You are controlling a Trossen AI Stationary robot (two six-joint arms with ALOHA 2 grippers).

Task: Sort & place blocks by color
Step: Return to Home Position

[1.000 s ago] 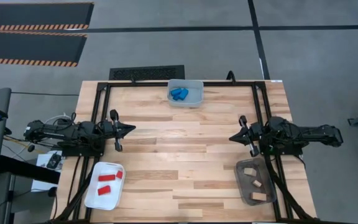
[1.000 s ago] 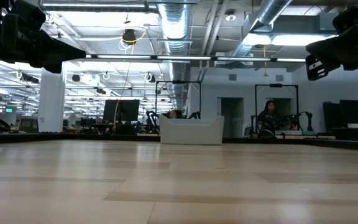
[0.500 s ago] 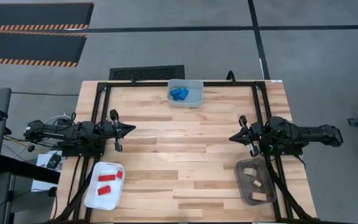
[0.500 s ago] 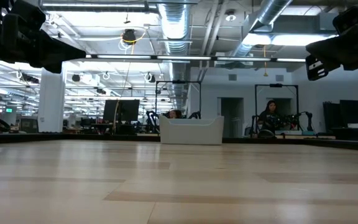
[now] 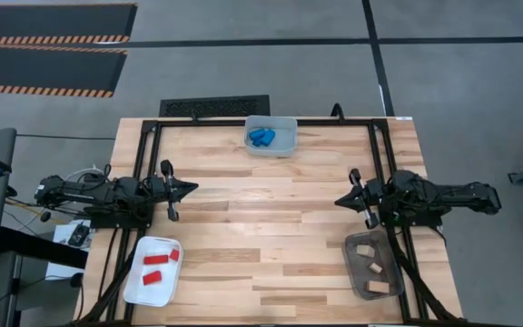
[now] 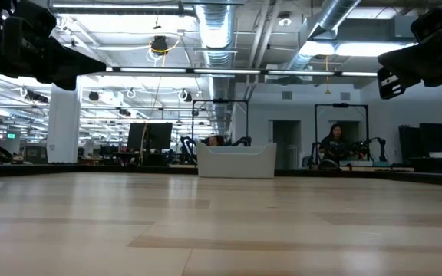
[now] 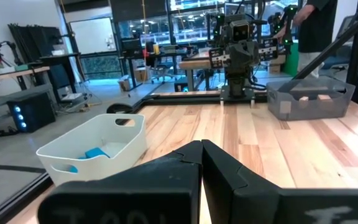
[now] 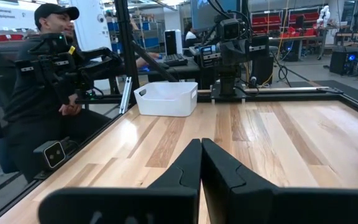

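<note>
Blue blocks (image 5: pixel 261 137) lie in a pale bin (image 5: pixel 287 136) at the table's far middle. Red blocks (image 5: pixel 157 263) lie in a white bin (image 5: pixel 143 289) at the near left. Tan blocks (image 5: pixel 369 262) lie in a grey bin (image 5: pixel 352 268) at the near right. My left gripper (image 5: pixel 193 188) hovers level over the table's left side, shut and holding nothing; its fingers (image 7: pixel 201 148) meet at the tips. My right gripper (image 5: pixel 339 200) hovers level over the right side and faces it, shut (image 8: pixel 201 144) and holding nothing.
A black frame (image 5: pixel 261 121) runs along the table's far edge and down both sides. Bare wood (image 5: pixel 261 218) lies between the two grippers. A person (image 8: pixel 48 74) sits beyond the table's near left, and another person (image 6: pixel 333 142) is far off in the room.
</note>
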